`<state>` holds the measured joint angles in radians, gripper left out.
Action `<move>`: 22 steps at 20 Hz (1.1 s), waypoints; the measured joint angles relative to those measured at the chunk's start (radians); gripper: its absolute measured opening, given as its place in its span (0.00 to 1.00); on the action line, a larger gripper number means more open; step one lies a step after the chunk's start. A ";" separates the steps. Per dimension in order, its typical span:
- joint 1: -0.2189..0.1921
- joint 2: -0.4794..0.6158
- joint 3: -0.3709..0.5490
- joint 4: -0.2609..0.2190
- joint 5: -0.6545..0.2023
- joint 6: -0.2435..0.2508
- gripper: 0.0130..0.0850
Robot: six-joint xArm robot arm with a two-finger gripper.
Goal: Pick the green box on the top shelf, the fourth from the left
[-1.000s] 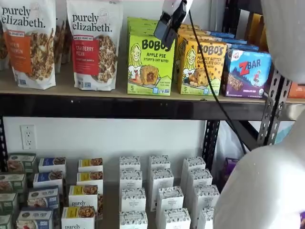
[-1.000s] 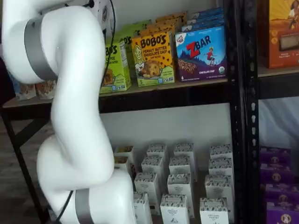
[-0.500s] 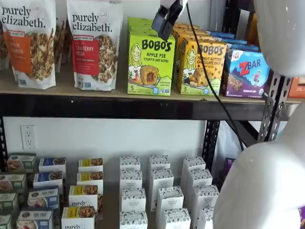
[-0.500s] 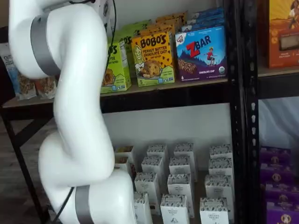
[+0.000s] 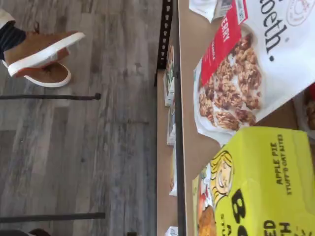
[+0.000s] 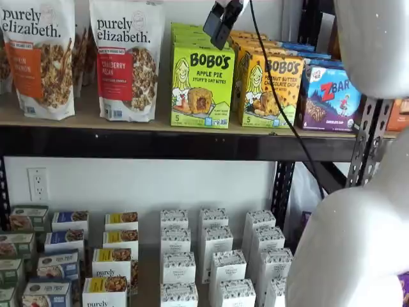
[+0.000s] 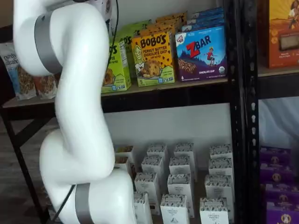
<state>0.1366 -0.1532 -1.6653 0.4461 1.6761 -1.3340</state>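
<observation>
The white arm (image 7: 77, 116) fills the foreground in both shelf views; behind it the top shelf (image 6: 160, 144) carries its goods along the front rail. The green box (image 6: 202, 85), a Bobo's apple pie carton, stands upright at the shelf's front edge, between the Purely Elizabeth cranberry pecan bag (image 6: 126, 61) and the yellow-orange Bobo's peanut butter carton (image 6: 271, 89); the purple-blue ZBar carton (image 6: 331, 97) stands nearer the upright. The gripper (image 6: 219, 25) hangs just above the green box's top, apart from it; its black fingers show side-on, so the pictures alone do not reveal a gap, though they hold nothing. The wrist view shows the green box's face and the granola bag.
</observation>
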 joint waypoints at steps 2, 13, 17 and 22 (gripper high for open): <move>-0.001 0.008 -0.009 -0.006 -0.004 -0.001 1.00; -0.016 0.042 -0.025 -0.025 -0.036 -0.026 1.00; -0.023 0.054 -0.033 -0.035 -0.037 -0.035 1.00; -0.025 0.060 -0.032 -0.050 -0.040 -0.043 1.00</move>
<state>0.1111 -0.0930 -1.6973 0.3964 1.6360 -1.3766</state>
